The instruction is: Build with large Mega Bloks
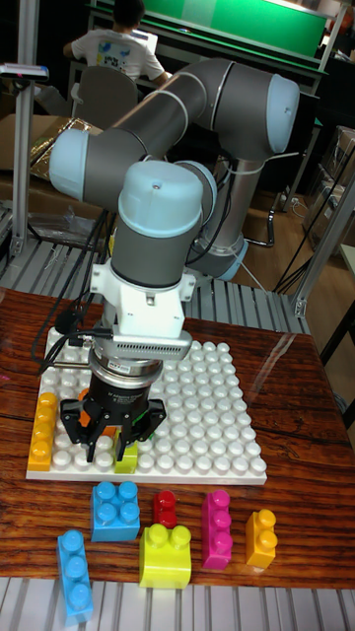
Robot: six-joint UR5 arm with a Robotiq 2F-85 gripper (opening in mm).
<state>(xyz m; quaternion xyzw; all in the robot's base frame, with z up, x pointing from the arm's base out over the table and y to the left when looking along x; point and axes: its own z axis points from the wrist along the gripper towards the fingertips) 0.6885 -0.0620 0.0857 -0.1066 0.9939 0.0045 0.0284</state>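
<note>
My gripper points straight down over the front left part of the white studded baseplate. Its dark fingers are apart, the right one in front of a small lime green block that sits at the plate's front row of studs. A tall yellow block stands on the plate's left edge, just left of the gripper. The gripper body hides the top of the lime block and the studs under it.
Loose blocks lie on the wooden table in front of the plate: a blue square block, a small red one, a magenta one, a yellow one, a lime one and a long blue one. A person sits in the background.
</note>
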